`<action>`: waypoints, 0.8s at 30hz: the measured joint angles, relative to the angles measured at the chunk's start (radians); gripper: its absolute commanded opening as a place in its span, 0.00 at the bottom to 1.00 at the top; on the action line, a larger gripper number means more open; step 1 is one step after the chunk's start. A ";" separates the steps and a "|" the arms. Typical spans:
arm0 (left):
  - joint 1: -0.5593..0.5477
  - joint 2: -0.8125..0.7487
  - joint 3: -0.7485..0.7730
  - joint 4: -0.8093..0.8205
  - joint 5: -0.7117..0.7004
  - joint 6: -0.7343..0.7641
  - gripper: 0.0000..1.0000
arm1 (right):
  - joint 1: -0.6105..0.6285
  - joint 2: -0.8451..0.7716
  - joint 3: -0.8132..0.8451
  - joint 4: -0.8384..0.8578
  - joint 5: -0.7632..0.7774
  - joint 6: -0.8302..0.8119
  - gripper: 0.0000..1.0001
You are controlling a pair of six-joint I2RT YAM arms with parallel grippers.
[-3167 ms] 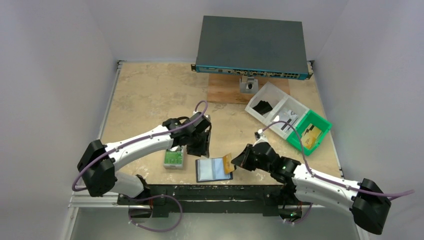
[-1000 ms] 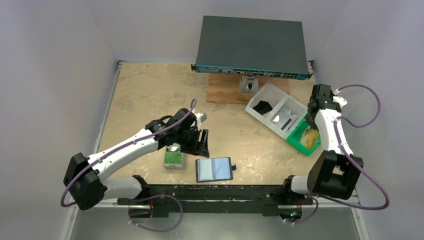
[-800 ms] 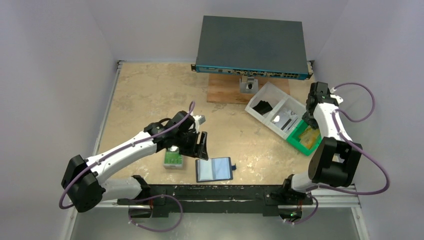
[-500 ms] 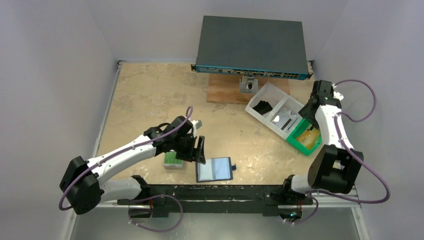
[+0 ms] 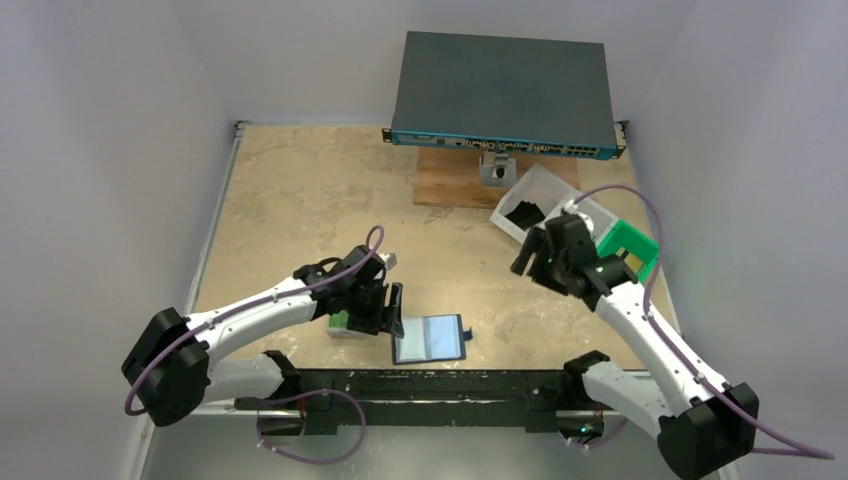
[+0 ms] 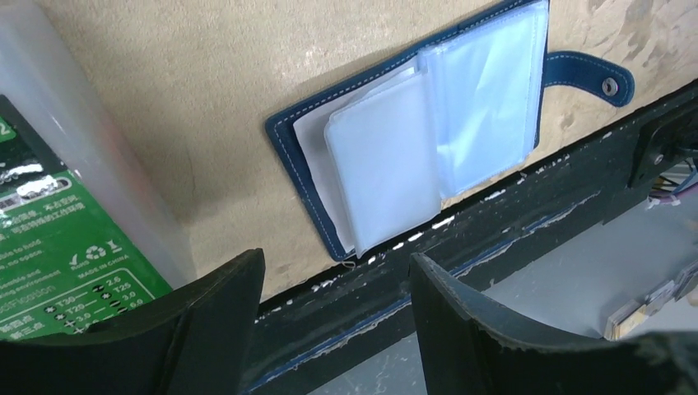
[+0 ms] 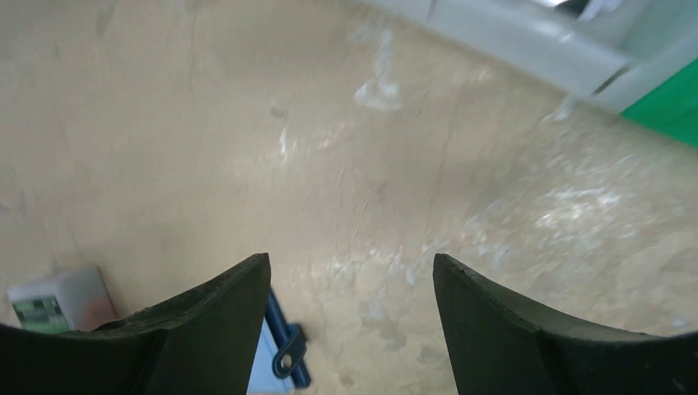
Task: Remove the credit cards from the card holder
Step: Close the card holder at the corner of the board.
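Top external view, near edge of the table: the card holder lies open and flat at mid-edge, its snap tab pointing toward the right edge. The left gripper hangs over its left cover with jaws wide and empty, a grey case just beside it. The left wrist view shows clear sleeves fanned out with no credit cards in them; any still inside are hidden. Toward the right edge, the right gripper is spread wide, holding nothing, well apart from the holder. A green bin sits beyond it. Judged best practice: pin the left cover first, turn one sleeve at a time, and pinch only a card's exposed edge.
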 measured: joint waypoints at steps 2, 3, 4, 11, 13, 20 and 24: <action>-0.005 0.016 -0.001 0.018 -0.004 -0.014 0.58 | 0.116 -0.019 -0.059 0.019 -0.016 0.051 0.75; -0.007 0.024 -0.001 0.025 -0.006 -0.016 0.57 | 0.182 -0.021 -0.085 0.033 -0.023 0.079 0.77; -0.013 0.037 -0.001 0.032 -0.011 -0.022 0.56 | 0.234 -0.018 -0.101 0.043 -0.026 0.100 0.77; -0.042 0.124 0.000 0.048 -0.065 -0.066 0.44 | 0.590 0.084 -0.153 0.175 -0.026 0.234 0.72; -0.047 0.144 0.001 0.049 -0.077 -0.075 0.43 | 0.621 0.116 -0.171 0.200 -0.025 0.254 0.68; -0.073 0.203 0.016 0.063 -0.103 -0.096 0.35 | 0.647 0.172 -0.227 0.251 -0.023 0.285 0.41; -0.088 0.235 0.031 0.064 -0.113 -0.107 0.26 | 0.647 0.177 -0.262 0.281 -0.027 0.295 0.24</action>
